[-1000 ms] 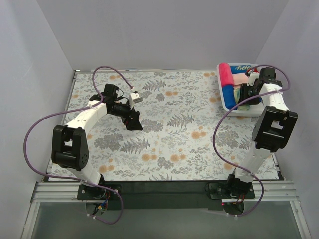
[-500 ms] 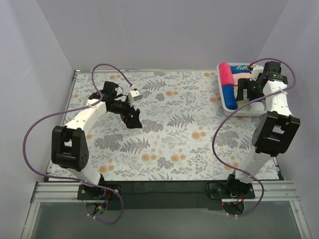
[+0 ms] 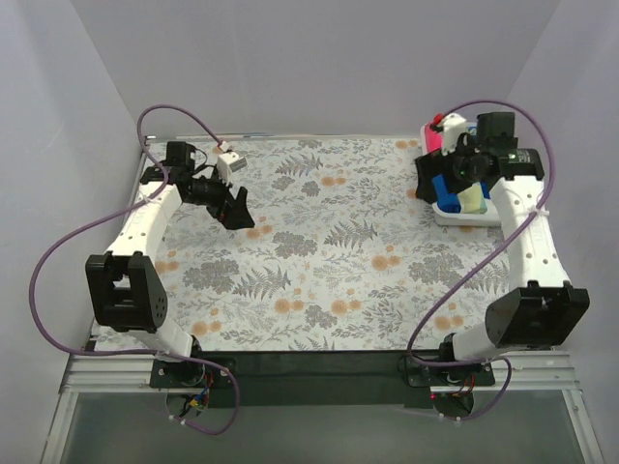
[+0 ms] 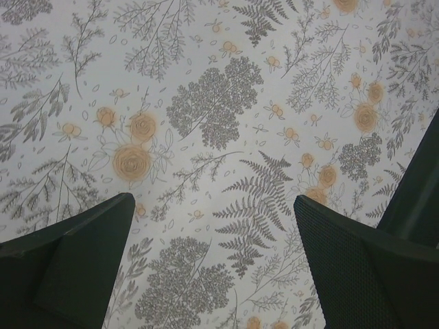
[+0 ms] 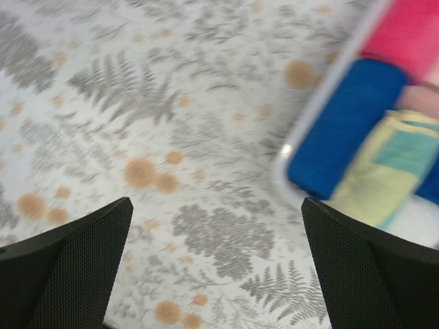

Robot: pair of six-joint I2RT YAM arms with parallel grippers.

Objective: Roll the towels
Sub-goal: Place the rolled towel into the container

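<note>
In the top view the right gripper [image 3: 430, 181] and its wrist cover most of the white tray [image 3: 453, 217], leaving only scraps of the blue towel [image 3: 446, 187], the yellow towel [image 3: 472, 200] and a pink roll [image 3: 436, 136]. The right wrist view is blurred, and its edge cuts off the tray and the pink roll. Whether the yellow towel is rolled cannot be told.

No legible text or labels, right wrist view perhaps too blurred
</note>
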